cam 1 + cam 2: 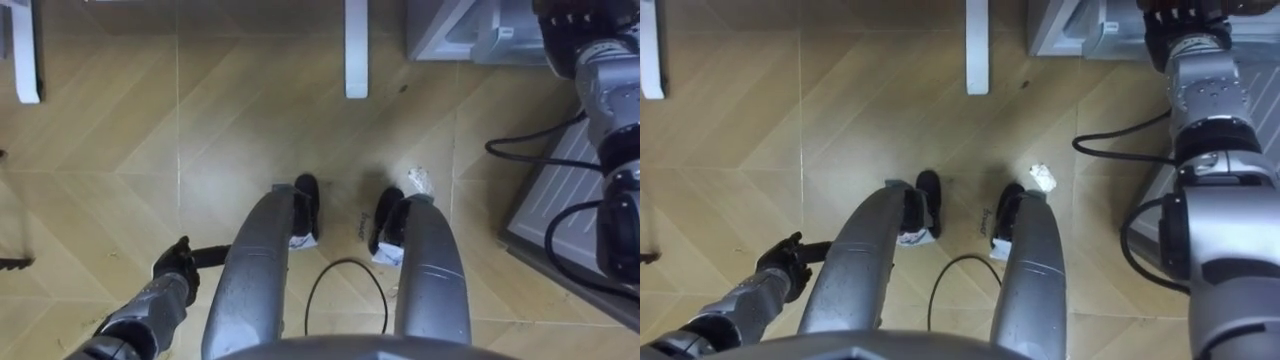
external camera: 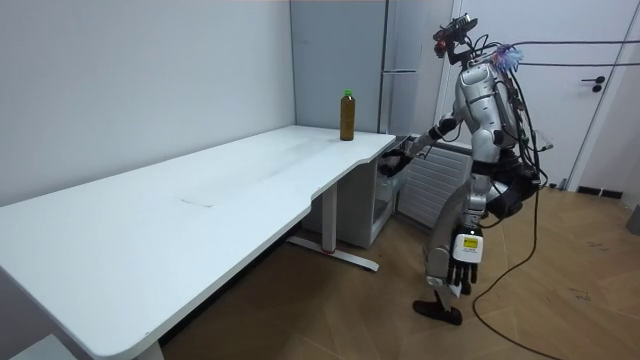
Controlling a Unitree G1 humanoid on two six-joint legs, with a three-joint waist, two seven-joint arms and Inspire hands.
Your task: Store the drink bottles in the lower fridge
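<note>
Long white rectangular table [image 2: 200,210] with white metal legs, standing on a tan herringbone wood floor [image 1: 230,120]; one white foot of the table [image 1: 356,50] lies ahead of the robot's feet. Tall grey metal fridge [image 2: 402,60] at the far end of the table, its lower door [image 2: 432,185] swung open with a pale ribbed inner face turned outward. The robot stands upright between the table's end and this open door, facing the fridge. Brown plastic drink bottle with a green cap [image 2: 346,114], upright on the table's far corner, apart from both hands. Right hand [image 1: 1180,18], arm stretched forward to the lower fridge opening, its fingers spread open. Left hand [image 1: 178,268], hanging low beside the left leg, fingers loosely straight and holding nothing. Small crumpled white scrap [image 1: 418,180] on the floor just beside the right foot.
</note>
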